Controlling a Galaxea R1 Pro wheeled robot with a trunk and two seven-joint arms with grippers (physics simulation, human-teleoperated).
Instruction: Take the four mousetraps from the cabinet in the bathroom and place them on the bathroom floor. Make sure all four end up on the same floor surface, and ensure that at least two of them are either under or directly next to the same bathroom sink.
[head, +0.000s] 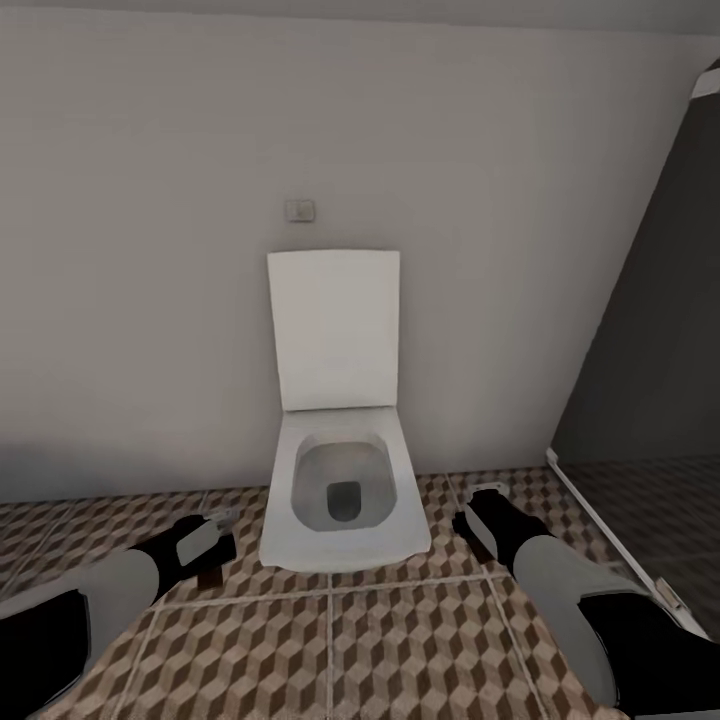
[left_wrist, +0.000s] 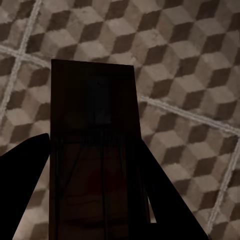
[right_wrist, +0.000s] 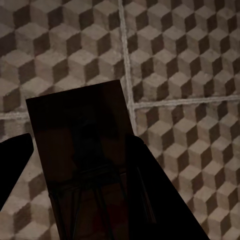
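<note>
My left gripper (left_wrist: 92, 200) closed on a mousetrap (left_wrist: 95, 130) that juts out past its fingertips, my right gripper (right_wrist: 82, 200) clamped on a second mousetrap (right_wrist: 82, 130) likewise, bathroom floor (head: 400, 640) beneath both, white toilet (head: 340, 480) between my arms.

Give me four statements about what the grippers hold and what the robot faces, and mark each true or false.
1. The left gripper is clamped on a mousetrap. True.
2. The right gripper is empty. False: a second mousetrap sits between its fingers.
3. The toilet ahead has its lid closed. False: the lid stands raised against the wall.
4. Both mousetraps hang above the bathroom floor, a cube-patterned tiling. True.
</note>
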